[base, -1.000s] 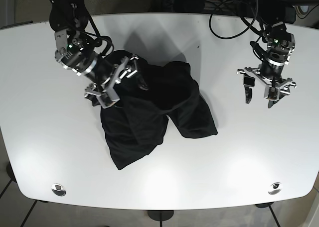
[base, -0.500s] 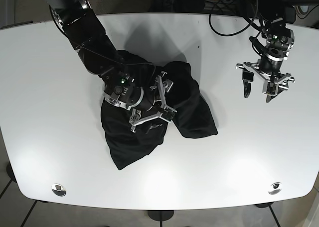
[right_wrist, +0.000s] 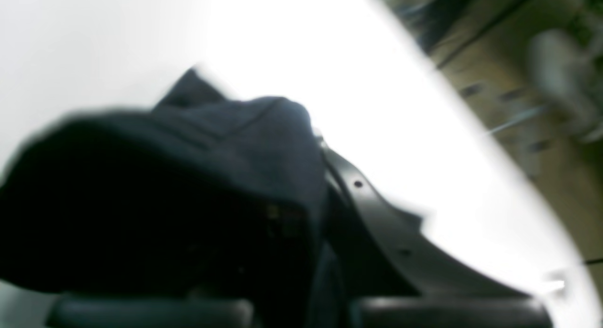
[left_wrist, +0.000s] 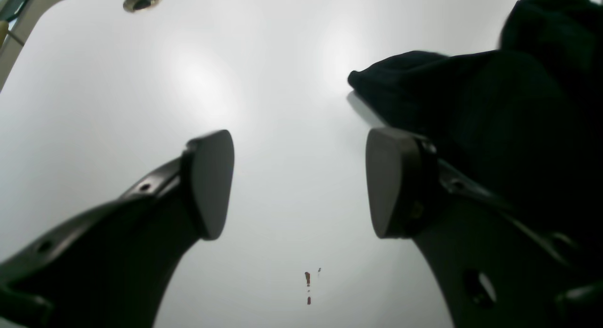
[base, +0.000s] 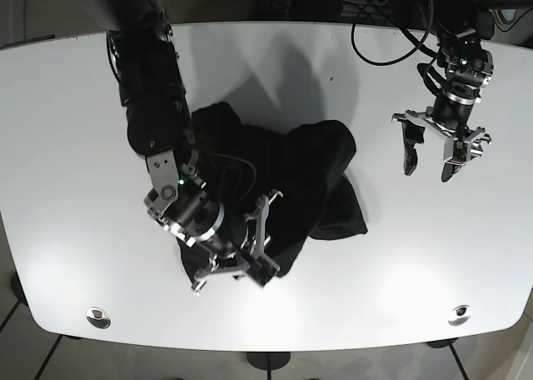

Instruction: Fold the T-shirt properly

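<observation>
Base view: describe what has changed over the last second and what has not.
The right gripper swept from the shirt's far-left edge to its near edge, dragging and bunching the cloth. The left gripper stayed open, clear of the shirt, over the table.

We see the black T-shirt [base: 291,180] lying crumpled mid-table, its lower part bunched toward the near edge.

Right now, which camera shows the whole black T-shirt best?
The base view: the T-shirt lies bunched on the white table though the right arm and gripper hide much of it. The left wrist view catches only one edge of it. The right wrist view shows a blurry dark bunch close up.
</observation>
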